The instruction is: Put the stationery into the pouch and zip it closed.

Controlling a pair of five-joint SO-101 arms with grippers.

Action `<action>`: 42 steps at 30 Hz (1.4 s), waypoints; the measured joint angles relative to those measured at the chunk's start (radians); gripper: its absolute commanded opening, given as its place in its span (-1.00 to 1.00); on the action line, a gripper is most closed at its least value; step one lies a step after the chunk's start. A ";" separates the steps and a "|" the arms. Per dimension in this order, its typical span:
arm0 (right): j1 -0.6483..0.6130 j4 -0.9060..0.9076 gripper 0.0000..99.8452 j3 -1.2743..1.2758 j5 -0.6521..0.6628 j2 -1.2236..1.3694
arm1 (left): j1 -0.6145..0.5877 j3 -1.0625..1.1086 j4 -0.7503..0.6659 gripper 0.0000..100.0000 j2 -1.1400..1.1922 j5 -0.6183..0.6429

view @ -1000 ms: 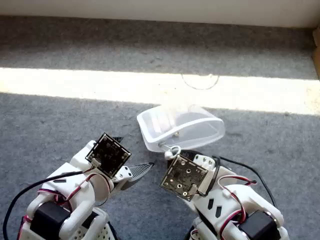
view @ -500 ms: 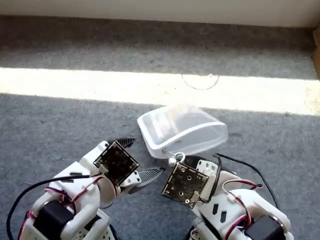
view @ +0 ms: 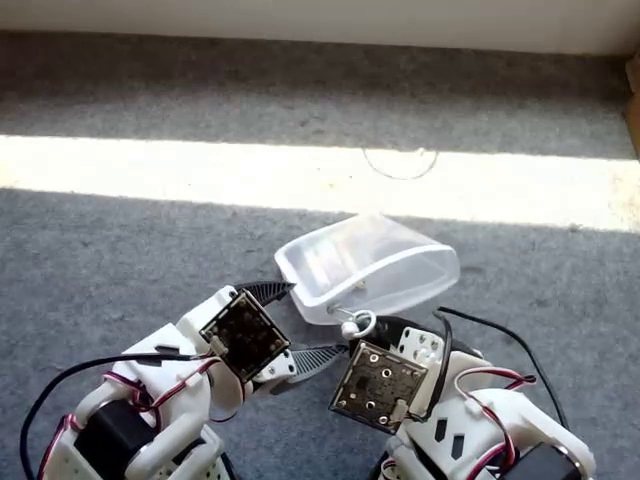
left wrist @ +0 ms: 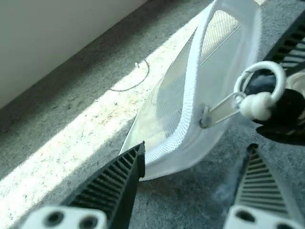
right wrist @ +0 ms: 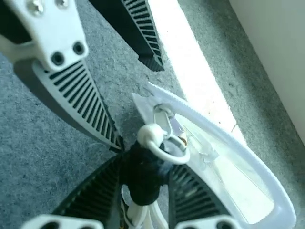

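The translucent pouch point(view: 372, 258) is held up by its zipper pull over the grey carpet, white zipper edge towards the arms; pale contents blur through its wall. Its zipper pull point(view: 357, 322), a metal tab with a white ring and bead, hangs at the near corner. My right gripper point(right wrist: 143, 167) is shut on the zipper pull point(right wrist: 159, 140), right against the pouch point(right wrist: 224, 171). My left gripper point(view: 318, 320) stands open, its black fingers on either side of the pouch's near left corner. In the left wrist view, the pouch point(left wrist: 167, 109) sits just beyond my left gripper point(left wrist: 195, 150), with the zipper pull point(left wrist: 259, 93) beside it.
A bright sunlit band point(view: 150, 165) crosses the carpet behind the pouch, and a thin wire loop point(view: 400, 165) lies in it. A pale wall base point(view: 300, 20) runs along the far side. Black cables point(view: 490, 335) trail from the right arm.
My left arm has moved to the right and slightly back, bringing its open fingers up to the pouch's corner. The pouch has shifted slightly right and towards the arms, with my right gripper still on the pull.
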 measured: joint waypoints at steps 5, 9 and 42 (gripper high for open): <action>0.000 0.003 -0.99 -0.002 0.000 0.000 | 0.006 0.012 -0.040 -0.45 0.000 0.000; 0.000 0.003 -0.99 -0.002 0.002 0.000 | 0.008 0.092 -0.118 -0.45 0.002 0.000; 0.000 0.003 -0.99 -0.002 0.002 0.000 | 0.014 0.120 -0.169 -0.63 -0.009 0.000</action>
